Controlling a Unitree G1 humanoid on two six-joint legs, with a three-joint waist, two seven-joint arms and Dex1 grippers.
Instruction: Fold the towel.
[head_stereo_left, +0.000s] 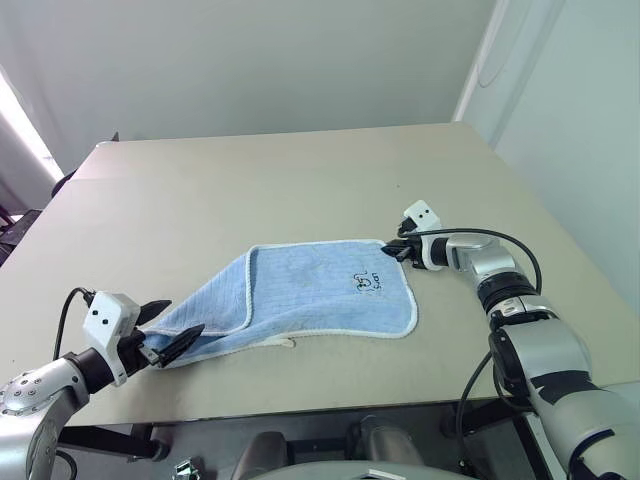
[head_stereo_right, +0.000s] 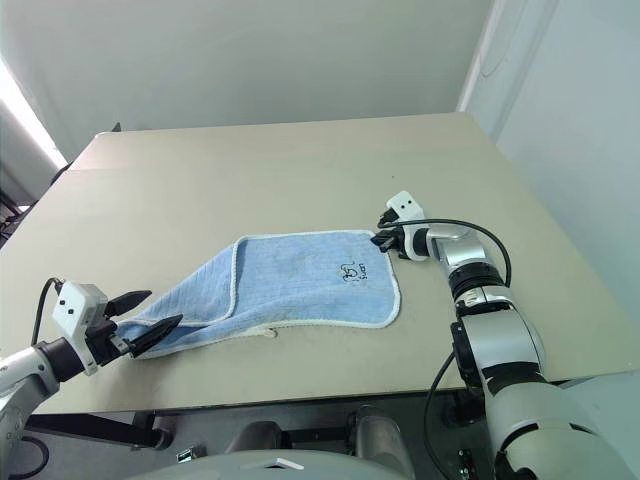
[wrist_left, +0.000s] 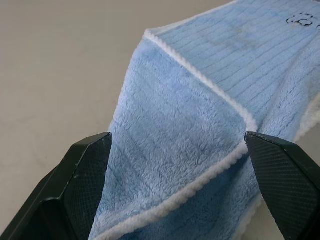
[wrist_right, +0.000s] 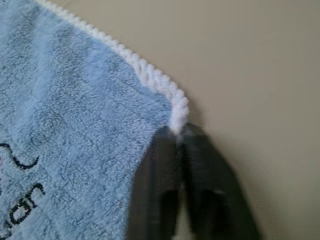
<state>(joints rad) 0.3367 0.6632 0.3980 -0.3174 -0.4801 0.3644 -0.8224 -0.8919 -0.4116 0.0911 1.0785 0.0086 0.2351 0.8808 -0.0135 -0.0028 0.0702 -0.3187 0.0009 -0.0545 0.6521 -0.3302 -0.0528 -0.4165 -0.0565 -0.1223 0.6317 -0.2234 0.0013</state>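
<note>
The light-blue towel (head_stereo_left: 320, 290) with white piped edging lies on the table, flat on its right half and bunched into a narrow folded tail on its left. A dark embroidered mark (head_stereo_left: 368, 283) sits near its far right corner, and a small white loop tag (head_stereo_left: 288, 343) sticks out of the near edge. My right gripper (head_stereo_left: 392, 250) is shut on that far right corner, pinching the white edging (wrist_right: 172, 107). My left gripper (head_stereo_left: 178, 322) is open at the tail's end, with the folded cloth (wrist_left: 175, 150) lying between its two spread fingers.
The tan table (head_stereo_left: 300, 180) stretches well beyond the towel toward the wall. Its front edge (head_stereo_left: 330, 400) runs just below the towel and my left gripper. A black cable (head_stereo_left: 500, 240) loops over my right forearm.
</note>
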